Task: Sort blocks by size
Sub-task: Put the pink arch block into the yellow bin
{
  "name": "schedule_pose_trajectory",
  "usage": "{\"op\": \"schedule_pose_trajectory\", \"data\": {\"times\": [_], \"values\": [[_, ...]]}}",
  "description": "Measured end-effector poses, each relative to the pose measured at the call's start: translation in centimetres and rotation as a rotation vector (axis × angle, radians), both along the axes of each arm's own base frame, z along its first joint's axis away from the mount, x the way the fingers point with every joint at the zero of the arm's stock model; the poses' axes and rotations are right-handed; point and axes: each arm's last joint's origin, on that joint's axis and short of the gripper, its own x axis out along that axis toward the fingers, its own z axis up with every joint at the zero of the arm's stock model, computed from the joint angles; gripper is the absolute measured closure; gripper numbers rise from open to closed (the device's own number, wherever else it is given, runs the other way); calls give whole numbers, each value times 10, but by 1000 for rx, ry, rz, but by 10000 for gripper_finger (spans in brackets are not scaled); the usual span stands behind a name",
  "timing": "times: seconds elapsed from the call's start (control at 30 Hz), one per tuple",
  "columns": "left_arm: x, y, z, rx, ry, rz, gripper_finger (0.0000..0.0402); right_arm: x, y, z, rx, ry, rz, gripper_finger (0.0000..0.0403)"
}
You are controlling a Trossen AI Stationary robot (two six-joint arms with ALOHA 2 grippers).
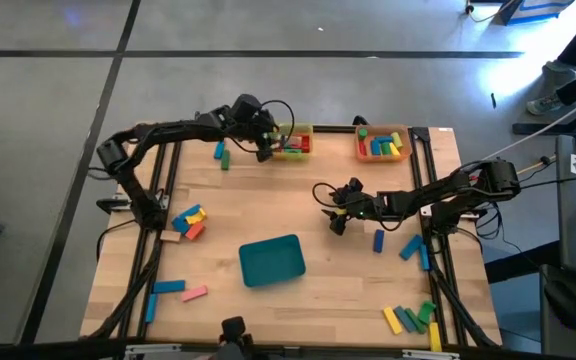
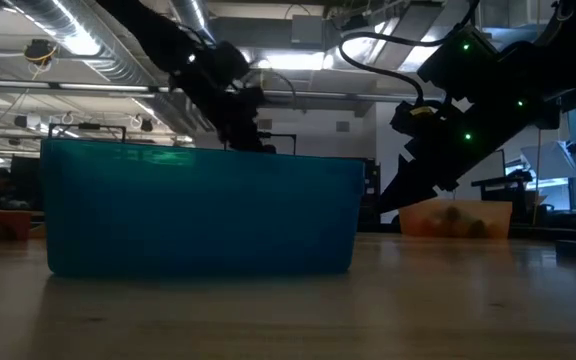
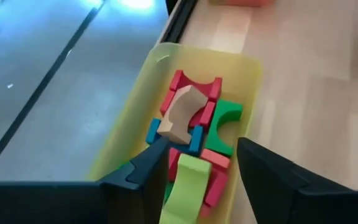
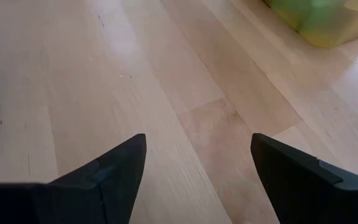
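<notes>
From above, the left end effector point(image 1: 266, 148) hangs over the near end of the yellow tray point(image 1: 294, 141) at the far edge of the wooden surface point(image 1: 288, 215), while the right end effector point(image 1: 334, 210) hovers over bare wood near the middle, right of the teal tray point(image 1: 272, 260). The orange tray point(image 1: 383, 143) sits just right of the yellow one, also filled with blocks. Loose blocks lie scattered: a cluster on the left point(image 1: 189, 222), two near the front left point(image 1: 179, 290), blue ones on the right point(image 1: 409, 246), and a group at the front right corner point(image 1: 413, 319). The low view shows the teal tray's wall point(image 2: 203, 215), with both dark arms above it and the orange tray point(image 2: 455, 219) behind. In the left wrist view the fingers point(image 3: 145, 165) stand spread, with a light green curved block point(image 3: 183, 190) between them, over the yellow tray point(image 3: 129, 127) packed with red, green, blue and tan pieces; whether the fingers touch that block I cannot tell. The right wrist view shows its fingers point(image 4: 114, 168) spread wide over bare wood, holding nothing.
</notes>
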Motion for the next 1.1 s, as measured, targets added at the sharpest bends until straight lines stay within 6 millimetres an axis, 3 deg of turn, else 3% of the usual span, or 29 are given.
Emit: {"op": "schedule_pose_trajectory", "data": {"times": [0.17,0.33,0.73,1.1], "values": [[-15,-17,28,5,-4,-15,231,0,0,0,0,0,0,111],[-26,-42,41,-29,65,-71,240,0,0,0,0,0,0,111],[-47,-109,32,-216,228,-132,258,0,2,-1,67,-4,15,111],[-66,-158,40,-260,368,-89,259,0,1,0,62,-11,8,111]]}}
